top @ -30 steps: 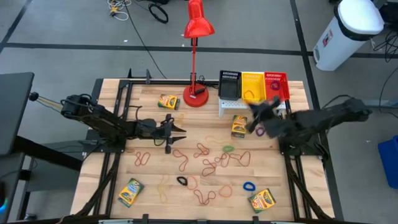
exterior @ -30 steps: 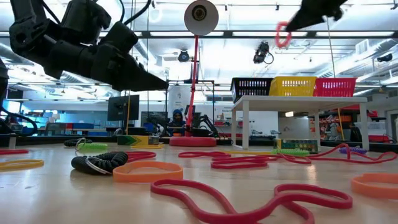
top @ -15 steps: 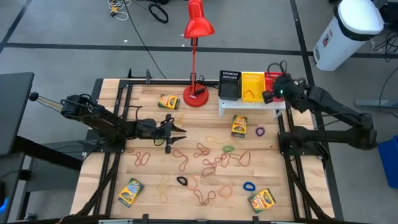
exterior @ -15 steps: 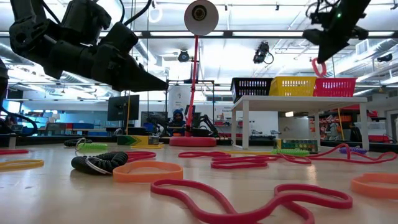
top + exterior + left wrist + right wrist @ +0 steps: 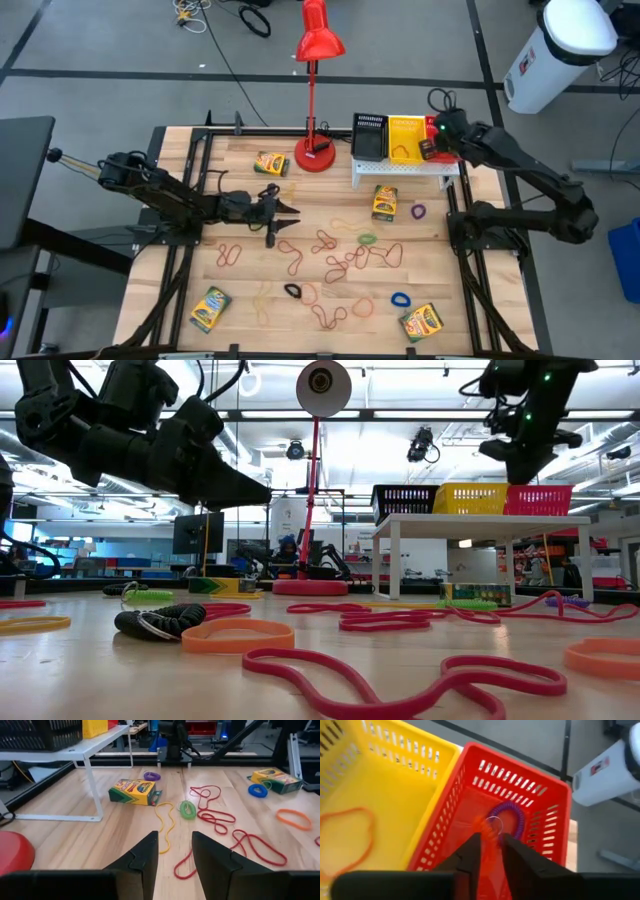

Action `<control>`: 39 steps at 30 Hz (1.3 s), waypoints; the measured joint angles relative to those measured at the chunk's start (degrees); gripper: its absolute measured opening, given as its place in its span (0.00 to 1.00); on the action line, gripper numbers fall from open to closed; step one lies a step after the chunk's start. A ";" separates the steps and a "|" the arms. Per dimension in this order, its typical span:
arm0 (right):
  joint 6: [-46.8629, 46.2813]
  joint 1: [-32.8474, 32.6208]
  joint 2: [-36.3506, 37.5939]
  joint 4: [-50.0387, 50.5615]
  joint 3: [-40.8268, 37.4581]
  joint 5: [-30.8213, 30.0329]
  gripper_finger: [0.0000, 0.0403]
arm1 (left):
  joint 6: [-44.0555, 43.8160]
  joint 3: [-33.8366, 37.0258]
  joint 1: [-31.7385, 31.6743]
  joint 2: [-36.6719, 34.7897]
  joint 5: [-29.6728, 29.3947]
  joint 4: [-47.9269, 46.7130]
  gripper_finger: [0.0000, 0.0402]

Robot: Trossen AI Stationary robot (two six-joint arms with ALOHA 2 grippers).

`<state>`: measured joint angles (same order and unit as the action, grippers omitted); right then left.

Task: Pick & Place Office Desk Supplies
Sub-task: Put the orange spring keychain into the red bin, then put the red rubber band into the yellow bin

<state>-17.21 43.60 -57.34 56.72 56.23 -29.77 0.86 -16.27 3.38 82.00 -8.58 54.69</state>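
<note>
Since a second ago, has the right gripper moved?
Yes. In the high view the right gripper has swung from beside the crayon box back to the red bin on the shelf.

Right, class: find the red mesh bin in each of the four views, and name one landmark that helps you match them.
High view: red mesh bin at the right end of the bin row, partly under the right gripper.
Low view: red mesh bin on the white shelf, rightmost.
Left wrist view: only a red sliver beside the yellow bin.
Right wrist view: red mesh bin fills the centre.
Shared landmark: yellow bin beside it.

Robotics lab, ceiling lights (image 5: 420, 445), monitor (image 5: 198, 532), grey floor (image 5: 100, 60)
</note>
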 joint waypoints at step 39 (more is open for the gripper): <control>-0.68 -49.36 -17.37 -8.04 3.23 9.31 0.02 | 1.71 0.00 0.00 0.00 1.07 -0.04 0.31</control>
<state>-17.89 -5.76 -74.71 48.68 59.45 -20.46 2.57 -16.27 3.38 82.00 -7.51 54.65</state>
